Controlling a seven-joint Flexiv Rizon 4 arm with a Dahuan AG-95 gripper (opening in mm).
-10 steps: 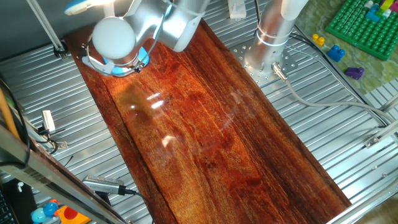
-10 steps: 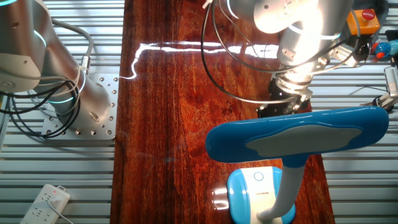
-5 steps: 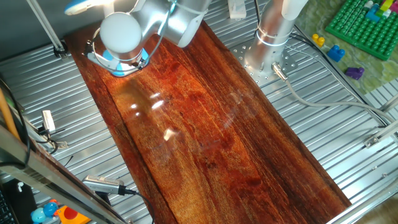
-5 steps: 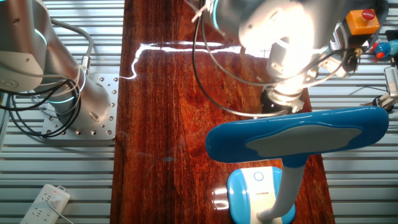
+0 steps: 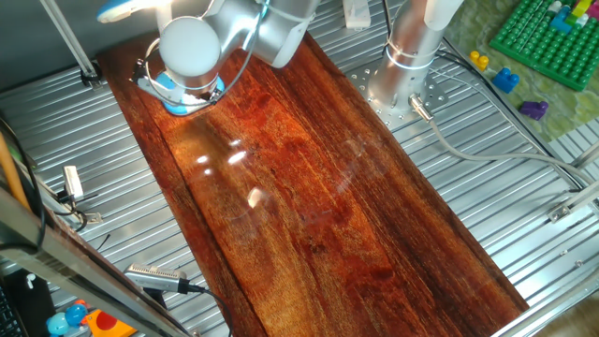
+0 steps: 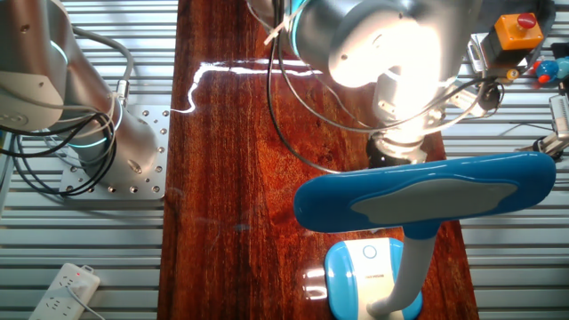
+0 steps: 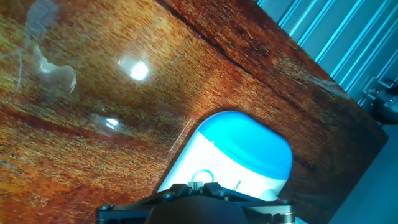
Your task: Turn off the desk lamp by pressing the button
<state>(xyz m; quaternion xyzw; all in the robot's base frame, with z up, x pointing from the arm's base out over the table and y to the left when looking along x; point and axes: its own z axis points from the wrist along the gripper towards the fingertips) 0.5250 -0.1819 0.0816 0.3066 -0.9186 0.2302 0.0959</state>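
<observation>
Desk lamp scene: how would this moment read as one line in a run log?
phase: approach | gripper: above desk lamp base | fingers: hidden | button: not visibly touched | lamp: apparently lit

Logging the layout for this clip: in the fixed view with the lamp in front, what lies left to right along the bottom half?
White power strip → second arm's base plate → wooden board → desk lamp.

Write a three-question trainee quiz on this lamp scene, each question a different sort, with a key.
1. True or false: the desk lamp stands on the wooden board.
2. In the hand view, the lamp's base is: A) red, B) sky-blue and white, C) green.
3. Fill in: in the fixed view facing the lamp, the round button sits on the base below the lamp's ____.

Key: 1 true; 2 B; 3 head.
</observation>
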